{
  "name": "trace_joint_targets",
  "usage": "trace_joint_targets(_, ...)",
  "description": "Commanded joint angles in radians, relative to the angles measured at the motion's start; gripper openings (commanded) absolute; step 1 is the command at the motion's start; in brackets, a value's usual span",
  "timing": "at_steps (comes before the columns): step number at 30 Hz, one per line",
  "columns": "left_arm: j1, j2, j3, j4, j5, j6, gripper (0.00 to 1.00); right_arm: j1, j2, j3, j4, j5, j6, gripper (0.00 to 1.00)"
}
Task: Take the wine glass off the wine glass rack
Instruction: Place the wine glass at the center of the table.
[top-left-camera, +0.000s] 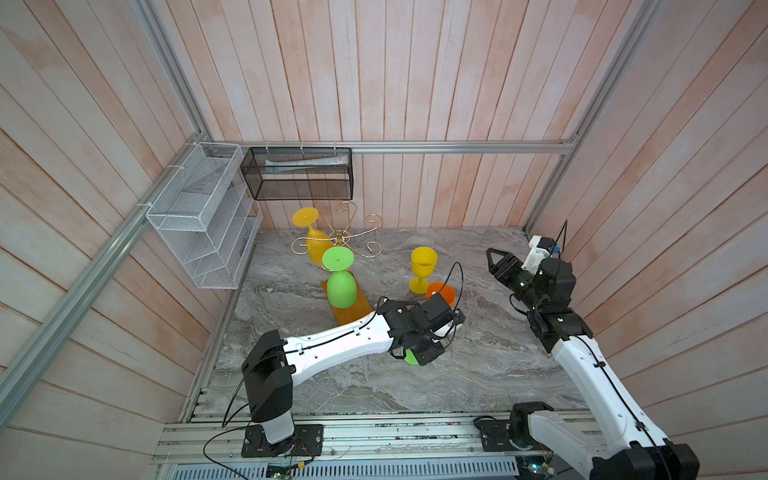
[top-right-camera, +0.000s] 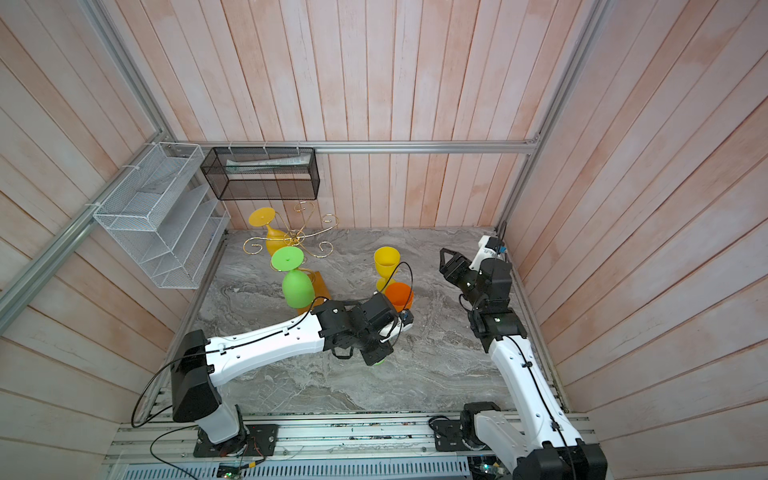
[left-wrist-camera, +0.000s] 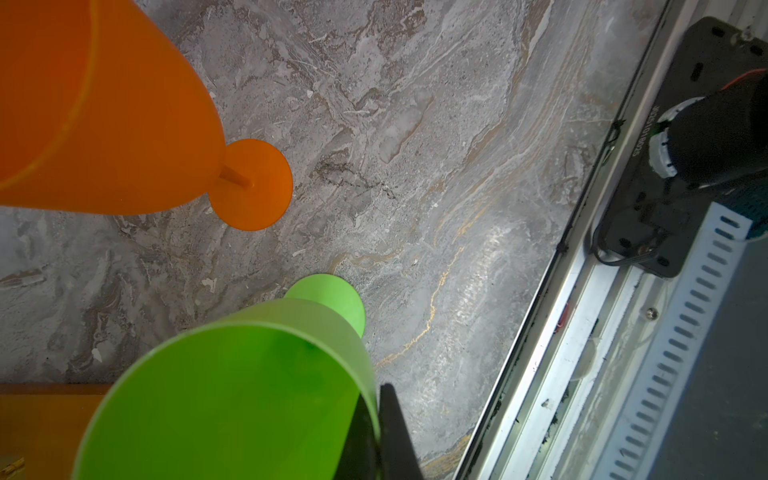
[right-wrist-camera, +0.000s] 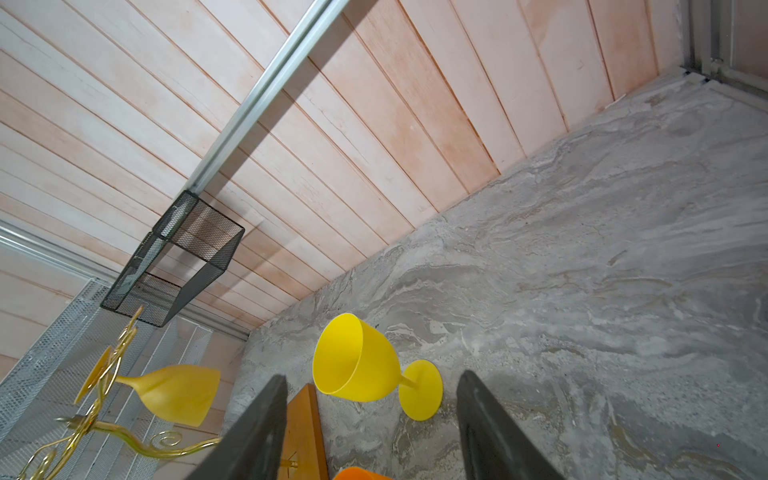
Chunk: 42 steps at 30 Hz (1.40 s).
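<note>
Marble table (top-left-camera: 478, 365), rack (top-left-camera: 340, 237) far left, green glass (left-wrist-camera: 232, 395) off it.
Pinched at rim by closed left gripper (left-wrist-camera: 374, 415), near centre; orange glass (left-wrist-camera: 104, 124) close by, yellow glass (top-left-camera: 423, 264) farther back; hanging green glass (top-left-camera: 341, 286) and amber glass (top-left-camera: 316, 245) on rack; right gripper (top-left-camera: 492, 262) jaws apart, empty, far right.

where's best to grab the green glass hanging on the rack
Probably the bowl of the hanging green glass, from the front: it hangs mouth-down with its foot hooked in the rack, whose wire stem stands behind it.
</note>
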<state>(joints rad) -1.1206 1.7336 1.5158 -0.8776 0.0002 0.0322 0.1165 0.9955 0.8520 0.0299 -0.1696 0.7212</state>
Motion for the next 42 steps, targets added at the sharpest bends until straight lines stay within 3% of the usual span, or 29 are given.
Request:
trace_joint_targets(1,-0.005,0.010,0.028,0.003,-0.025,-0.015,0.12,0.021,-0.019,0.050,-0.021,0.048,-0.044,0.63)
trace_joint_targets(10,-0.010,-0.020,0.050,0.008,-0.055,-0.012,0.61,0.039,-0.039,0.100,-0.044,0.059,-0.063,0.64)
trace_joint_targets(17,-0.020,-0.072,0.074,0.024,-0.097,-0.018,0.85,0.054,-0.048,0.118,-0.052,0.084,-0.086,0.66)
trace_joint_targets(30,-0.028,-0.223,0.135,0.141,-0.121,-0.042,0.95,0.098,-0.067,0.123,-0.057,0.150,-0.125,0.68)
trace_joint_targets(37,-0.025,-0.338,0.241,0.161,-0.118,-0.063,1.00,0.134,-0.059,0.123,-0.048,0.182,-0.152,0.68)
trace_joint_targets(42,0.041,-0.388,0.318,0.138,-0.120,-0.136,1.00,0.191,-0.055,0.128,-0.032,0.222,-0.191,0.69)
